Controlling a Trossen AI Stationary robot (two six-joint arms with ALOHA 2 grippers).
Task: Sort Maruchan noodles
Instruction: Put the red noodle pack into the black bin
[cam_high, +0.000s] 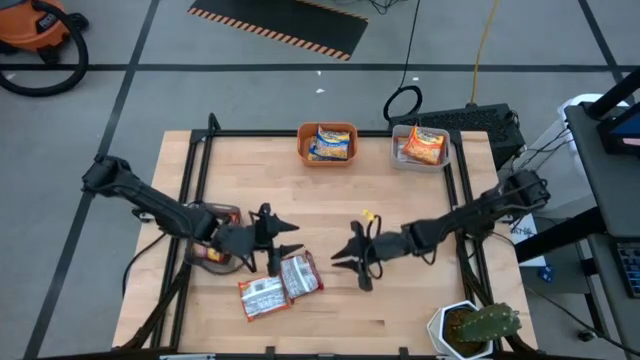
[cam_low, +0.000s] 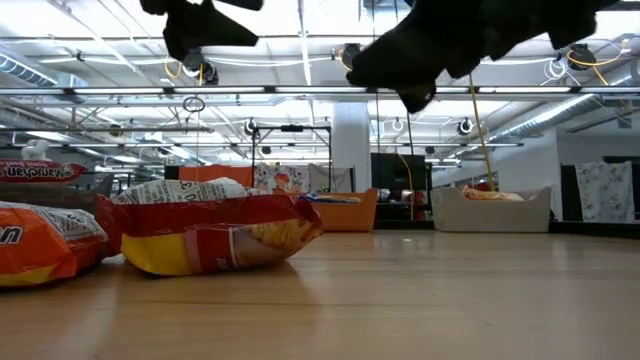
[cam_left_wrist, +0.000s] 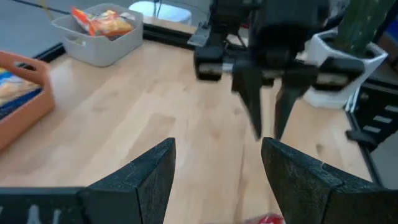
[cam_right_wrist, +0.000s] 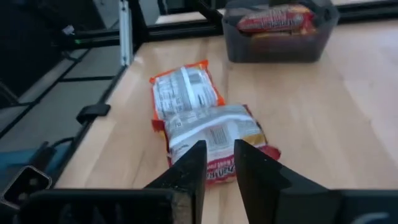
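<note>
Two ramen packets (cam_high: 279, 285), lower centre of table.
Silver-red and orange wrappers, label-side up, touching. Left gripper (cam_high: 285, 237) partly open, empty; right gripper (cam_high: 347, 257) narrowly parted, empty.

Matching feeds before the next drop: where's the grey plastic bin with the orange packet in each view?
High view: grey plastic bin at table's far edge, right of centre.
Low view: background, right of centre.
Left wrist view: beyond the orange plastic bin.
Right wrist view: absent.
Landmark: that orange bin beside it.
</note>
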